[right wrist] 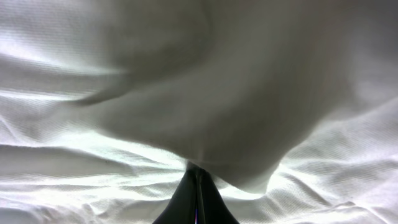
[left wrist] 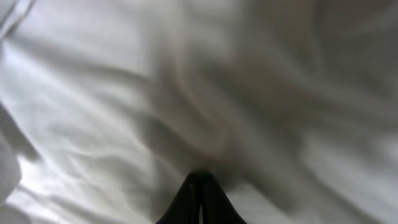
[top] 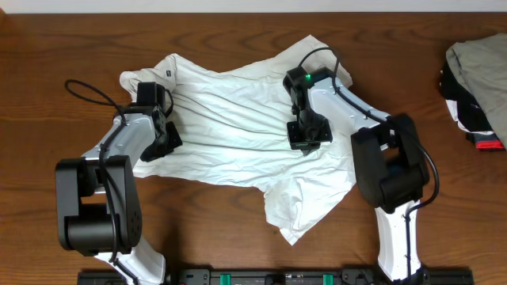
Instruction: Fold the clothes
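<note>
Nothing readable here, tbh. The T-shirt (top: 238, 119) shows one tiny dark tag (top: 169, 73). It's way too small to read.

Overhead view: soft, even light and sharp focus, the white T-shirt (top: 238, 119) bright against the dark bench (top: 47, 47). Left wrist view: its cloth is dim, grey and heavily blurred. Right wrist view: sharper, with a shaded fold above a glaring, near overexposed band of cloth.

view: right wrist | white T-shirt (right wrist: 112, 143) fills the frame, wrinkly, fine-ribbed | right gripper (right wrist: 196, 173) low centre, dark fingers pressed together, pinching a shadowed fold that bulges above them | cloth brighter on both sides
</note>
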`<move>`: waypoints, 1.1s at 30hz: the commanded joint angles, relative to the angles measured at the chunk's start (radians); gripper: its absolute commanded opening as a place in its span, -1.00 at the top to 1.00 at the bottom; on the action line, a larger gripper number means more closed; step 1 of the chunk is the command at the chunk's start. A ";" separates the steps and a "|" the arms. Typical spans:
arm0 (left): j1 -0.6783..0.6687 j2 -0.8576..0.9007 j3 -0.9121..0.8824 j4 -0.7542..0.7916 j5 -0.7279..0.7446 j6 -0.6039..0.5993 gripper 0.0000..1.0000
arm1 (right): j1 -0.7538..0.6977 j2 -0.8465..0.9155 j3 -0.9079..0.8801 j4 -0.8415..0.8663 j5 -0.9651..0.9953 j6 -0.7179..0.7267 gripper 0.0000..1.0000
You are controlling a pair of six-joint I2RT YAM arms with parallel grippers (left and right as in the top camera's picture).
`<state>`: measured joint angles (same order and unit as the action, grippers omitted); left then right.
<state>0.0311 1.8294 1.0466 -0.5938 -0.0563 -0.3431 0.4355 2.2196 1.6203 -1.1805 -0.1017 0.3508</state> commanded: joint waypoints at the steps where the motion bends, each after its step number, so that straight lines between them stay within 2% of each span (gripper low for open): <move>1: 0.005 0.038 -0.011 -0.059 -0.006 -0.018 0.88 | -0.035 0.008 -0.066 0.034 0.007 0.021 0.97; 7: 0.005 0.038 -0.011 -0.119 0.011 -0.036 0.88 | -0.134 0.008 -0.130 0.117 -0.019 0.031 0.97; 20: 0.005 0.038 -0.011 -0.219 0.023 -0.036 0.88 | -0.369 0.008 -0.132 0.087 -0.014 0.006 0.97; 28: 0.004 0.037 -0.011 -0.294 0.025 -0.036 0.88 | -0.400 0.007 -0.130 0.026 0.047 -0.048 0.97; 33: 0.003 0.027 -0.011 -0.318 0.095 -0.036 0.88 | -0.420 0.007 -0.130 -0.002 0.084 -0.040 0.97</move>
<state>0.0288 1.8423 1.0492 -0.9012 0.0273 -0.3698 0.0612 2.1777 1.5162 -1.1889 -0.2260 0.3244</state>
